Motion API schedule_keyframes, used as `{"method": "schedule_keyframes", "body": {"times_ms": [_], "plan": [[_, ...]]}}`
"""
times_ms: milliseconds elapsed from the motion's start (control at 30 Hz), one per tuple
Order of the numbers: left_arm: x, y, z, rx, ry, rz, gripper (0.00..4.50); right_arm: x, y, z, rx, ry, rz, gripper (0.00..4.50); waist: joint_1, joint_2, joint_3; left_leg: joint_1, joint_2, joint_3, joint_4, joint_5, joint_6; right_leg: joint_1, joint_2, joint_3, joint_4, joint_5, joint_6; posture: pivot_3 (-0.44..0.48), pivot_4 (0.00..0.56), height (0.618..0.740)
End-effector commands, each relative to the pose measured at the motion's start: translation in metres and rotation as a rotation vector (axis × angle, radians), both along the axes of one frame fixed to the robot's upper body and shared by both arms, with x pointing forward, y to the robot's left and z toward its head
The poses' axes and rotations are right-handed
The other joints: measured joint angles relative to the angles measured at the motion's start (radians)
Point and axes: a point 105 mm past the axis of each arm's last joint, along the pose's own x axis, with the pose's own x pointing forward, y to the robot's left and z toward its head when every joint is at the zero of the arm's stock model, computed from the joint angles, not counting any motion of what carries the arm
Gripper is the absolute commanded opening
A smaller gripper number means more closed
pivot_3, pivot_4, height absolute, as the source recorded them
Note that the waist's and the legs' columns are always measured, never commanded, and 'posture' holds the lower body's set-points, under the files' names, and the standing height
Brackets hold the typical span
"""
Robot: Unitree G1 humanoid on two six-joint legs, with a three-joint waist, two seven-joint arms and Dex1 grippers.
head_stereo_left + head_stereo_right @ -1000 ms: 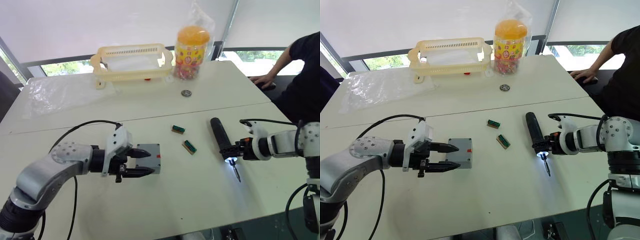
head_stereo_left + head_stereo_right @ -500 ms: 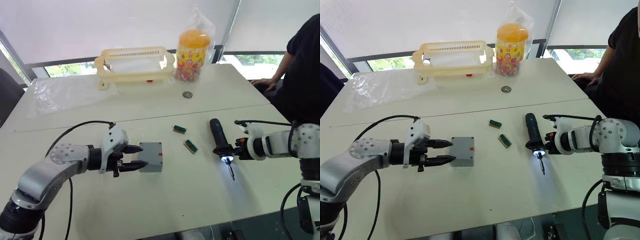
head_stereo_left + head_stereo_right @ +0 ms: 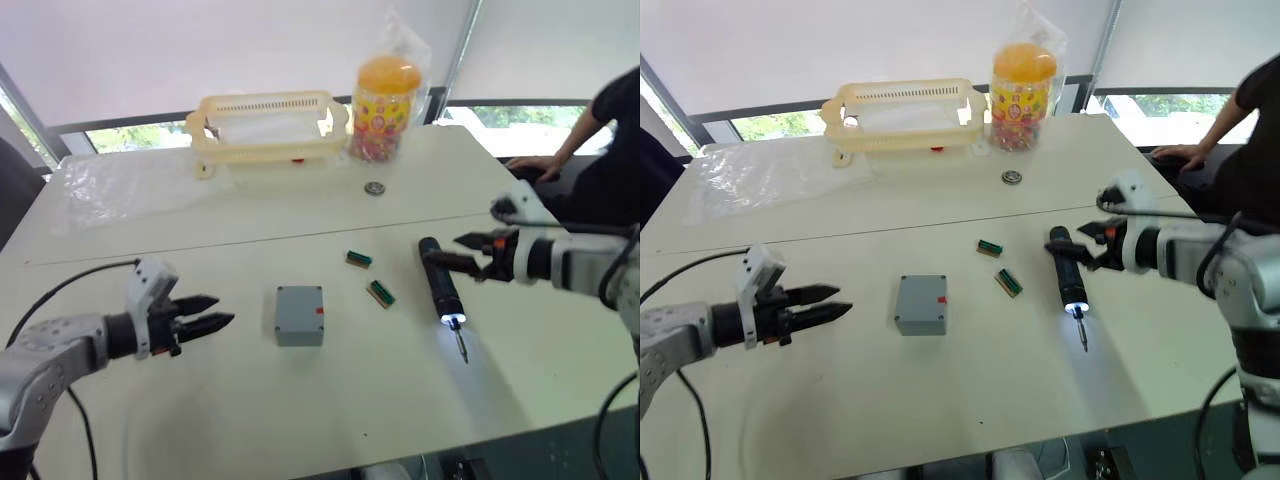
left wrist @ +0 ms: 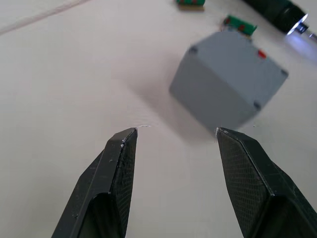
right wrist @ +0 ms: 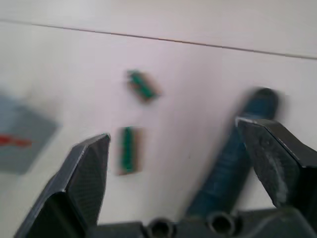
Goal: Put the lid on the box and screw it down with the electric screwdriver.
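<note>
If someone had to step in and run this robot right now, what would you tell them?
Left gripper is open and holds nothing, a little way from the box. Right gripper is open beside the electric screwdriver, which lies on the table with its tip light on. The box stands closed, with its lid on top. I cannot tell whether any screws are in; check them, then pick up the screwdriver if needed.
</note>
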Motion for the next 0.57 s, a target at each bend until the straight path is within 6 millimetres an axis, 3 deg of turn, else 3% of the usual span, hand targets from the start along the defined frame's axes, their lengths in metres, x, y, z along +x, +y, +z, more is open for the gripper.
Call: {"method": "schedule_keyframes", "body": {"times_ms": [33,133,267,367,567], "plan": [[-0.016,0.0,0.008,-0.006,-0.018,-0.01,2.57,-0.021,0.005,0.009,0.078,-0.044,0.082,4.45,0.003,0.0,0.0,0.0,0.0,0.0,0.0,0.0,0.0,0.0,-0.001,0.0,0.0,0.0,0.0,0.0,0.15,0.74],[-0.026,0.002,-0.003,-0.009,0.025,0.002,2.57,-0.037,0.01,-0.002,0.112,0.009,0.126,4.45,0.002,0.0,0.0,0.0,-0.001,0.001,0.003,0.0,-0.001,0.001,-0.001,0.001,0.0,0.0,-0.001,0.0,0.15,0.74],[-0.037,0.008,-0.023,0.004,0.091,0.023,2.57,-0.058,0.019,-0.022,0.091,0.092,0.201,4.45,-0.007,-0.001,0.0,0.014,-0.001,0.002,0.002,0.001,-0.001,0.012,0.0,0.002,0.0,-0.002,-0.006,0.0,0.15,0.74],[-0.039,0.009,-0.027,-0.014,0.094,0.046,2.57,-0.067,0.02,-0.036,0.061,0.136,0.218,4.45,-0.008,-0.001,0.0,0.015,0.0,0.002,0.002,0.001,-0.001,0.013,0.0,0.002,0.001,-0.003,-0.006,0.0,0.15,0.74],[-0.042,0.007,-0.035,0.001,0.091,0.021,2.57,-0.06,0.013,-0.049,0.052,0.133,0.184,4.45,-0.008,-0.001,0.0,0.015,0.0,0.004,0.002,0.001,-0.001,0.012,0.0,0.003,0.0,-0.002,-0.006,0.0,0.15,0.74]]}}
